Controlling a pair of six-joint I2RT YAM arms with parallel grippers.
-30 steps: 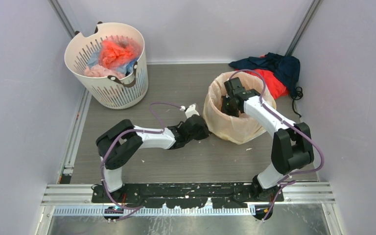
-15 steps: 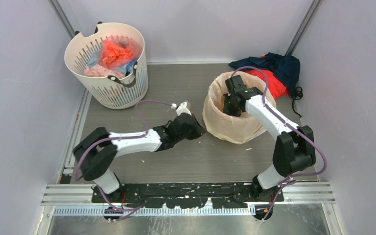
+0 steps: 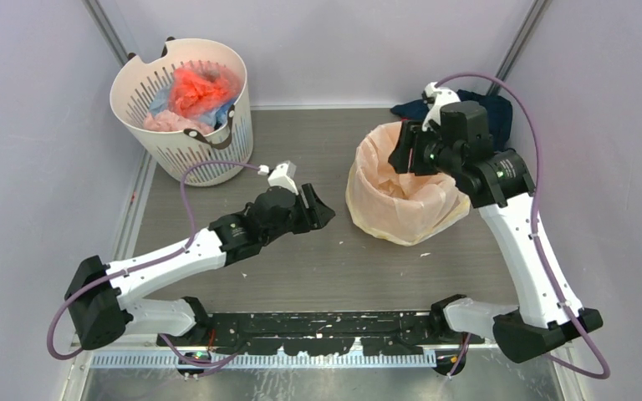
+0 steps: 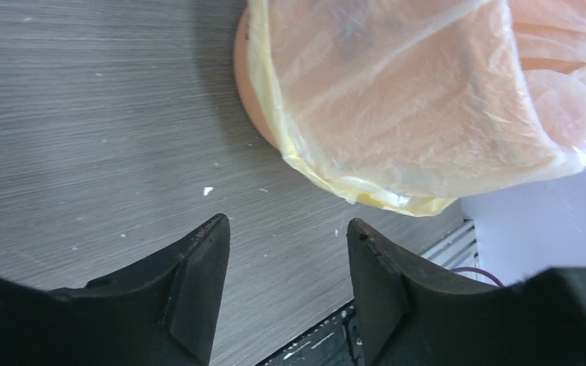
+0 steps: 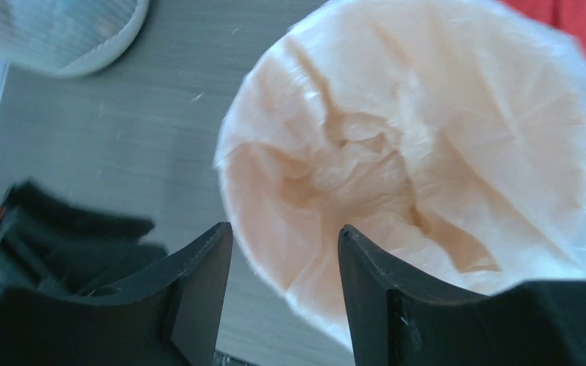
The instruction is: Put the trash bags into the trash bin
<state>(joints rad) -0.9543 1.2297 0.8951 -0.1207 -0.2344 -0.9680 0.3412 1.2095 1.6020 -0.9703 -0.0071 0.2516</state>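
Note:
The pale-yellow trash bag (image 3: 394, 210) lines the orange trash bin, its film folded over the rim and down the outside. In the left wrist view the trash bag (image 4: 397, 99) wraps the tilted trash bin (image 4: 244, 95), with a bare orange strip showing at its base. My left gripper (image 3: 319, 209) stands open just left of the bin, with nothing between its fingers (image 4: 198, 274). My right gripper (image 3: 405, 159) hovers open above the bin's mouth. In the right wrist view the right gripper (image 5: 284, 232) hangs over the near rim, and the crumpled trash bag (image 5: 427, 152) fills the bin.
A white slotted basket (image 3: 209, 159) with red, pink and blue bundles stands at the back left. A red and navy cloth heap (image 3: 485, 113) lies behind the bin at the back right. Grey walls close in both sides.
Both grippers have opened. The left arm has drawn back leftward from the bin's side. The right arm has risen out of the bin and now sits above its far rim.

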